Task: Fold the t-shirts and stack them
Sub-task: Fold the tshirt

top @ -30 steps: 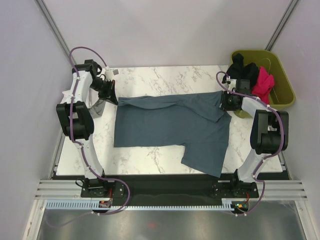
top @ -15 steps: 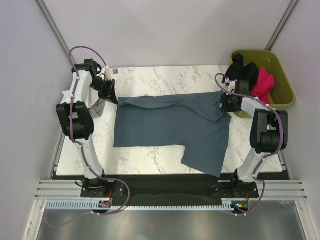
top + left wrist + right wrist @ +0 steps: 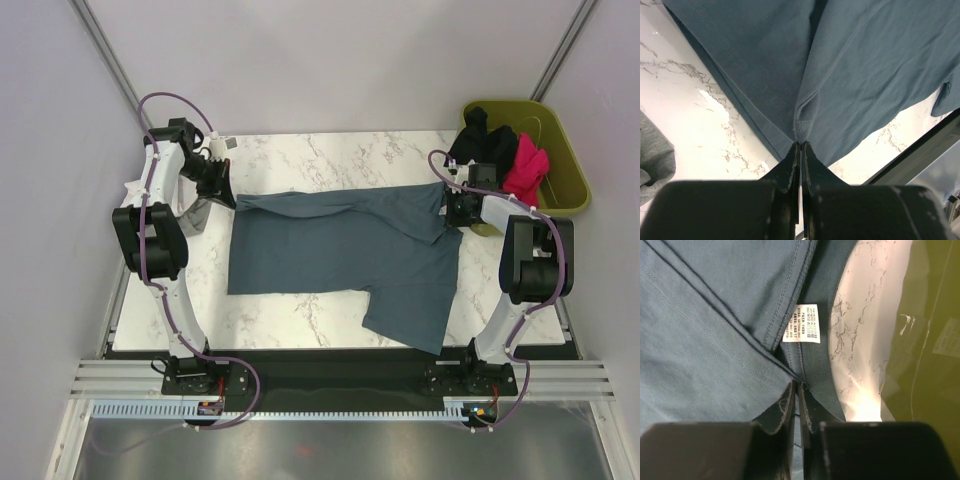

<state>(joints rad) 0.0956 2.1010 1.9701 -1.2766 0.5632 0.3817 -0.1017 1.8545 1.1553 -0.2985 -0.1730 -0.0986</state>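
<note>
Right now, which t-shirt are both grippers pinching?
The slate blue-grey t-shirt, spread across the table; the black shirt and magenta-pink shirt lie in the olive-green bin.

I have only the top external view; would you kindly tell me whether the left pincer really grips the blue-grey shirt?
Observer: Yes; the left wrist view shows the left pincer shut on a bunched hem of the blue-grey shirt.
Operator: Thank you; and the right one?
Observer: The right pincer is shut on a stitched edge of it.
Operator: Anything nearby?
Observer: A white care label lies just beyond that pincer.
</note>
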